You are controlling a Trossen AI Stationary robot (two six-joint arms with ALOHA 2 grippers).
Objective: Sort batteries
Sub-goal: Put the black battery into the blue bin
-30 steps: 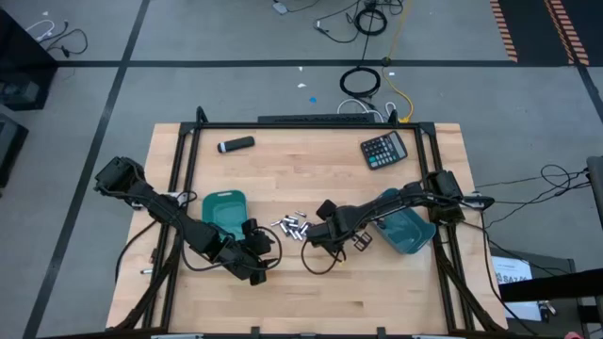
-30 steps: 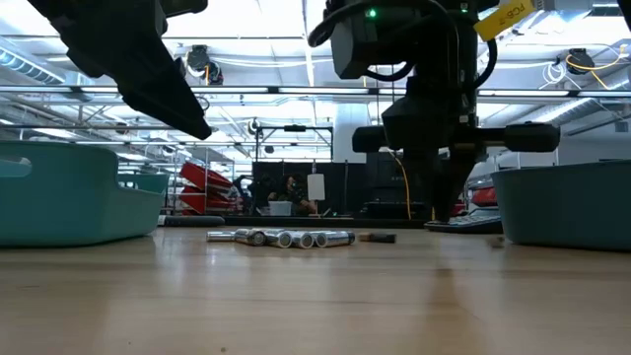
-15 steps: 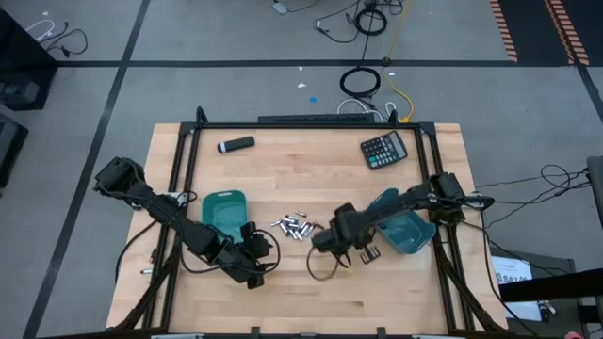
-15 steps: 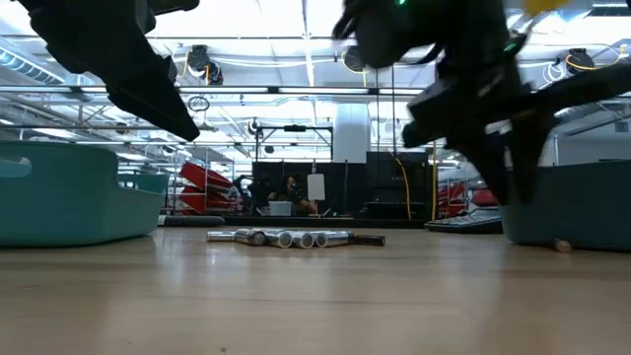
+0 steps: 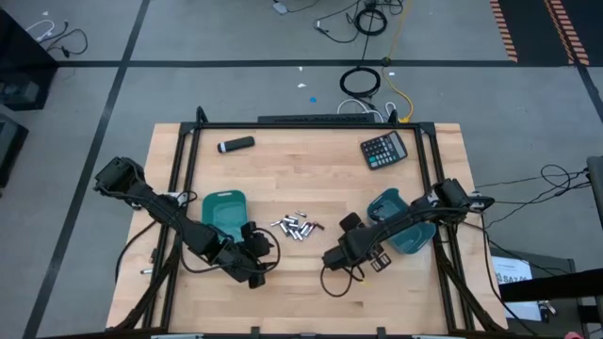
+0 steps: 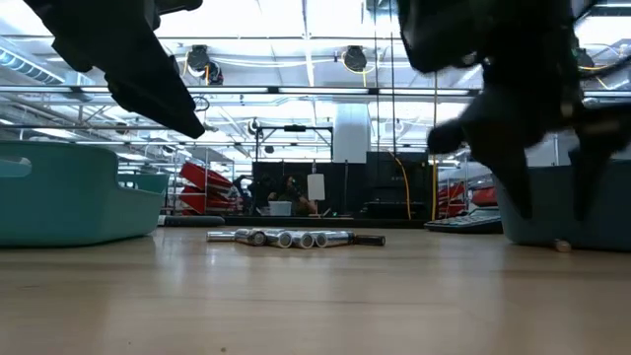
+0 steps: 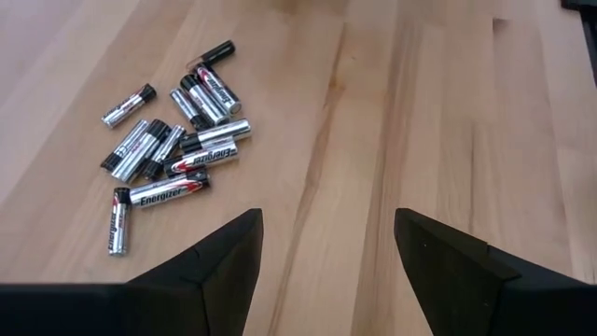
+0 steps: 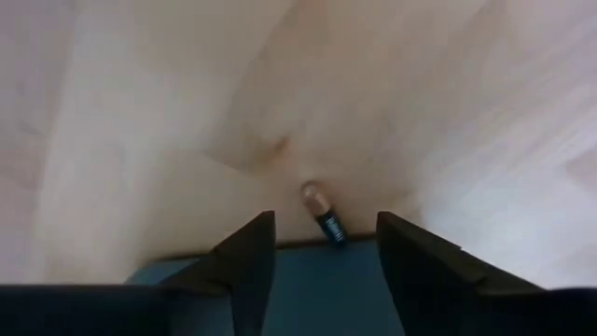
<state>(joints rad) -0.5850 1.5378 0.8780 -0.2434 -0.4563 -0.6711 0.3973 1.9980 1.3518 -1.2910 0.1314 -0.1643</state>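
Observation:
Several silvery batteries (image 5: pixel 292 226) lie in a loose pile (image 7: pixel 173 140) on the wooden table between two teal bins. One small dark battery with a coppery end (image 8: pixel 315 196) lies on the wood against the right bin's (image 5: pixel 405 231) near left corner, and shows at the bin's foot (image 6: pixel 562 245). My right gripper (image 8: pixel 325 219) hangs open just above it, a finger on either side, touching nothing. My left gripper (image 7: pixel 326 229) stands open near the left bin (image 5: pixel 226 209), on the near side of the pile, with nothing between its fingers.
A black calculator (image 5: pixel 383 149) lies at the far right of the table. A black-and-grey marker-like cylinder (image 5: pixel 236 144) lies at the far left. Bare wood stretches along the near edge between the two arms.
My right gripper has swung from beside the battery pile toward the table's right and near edges, to the right bin's near left corner. On the way it has opened. The small dark battery now lies on the table against that bin.

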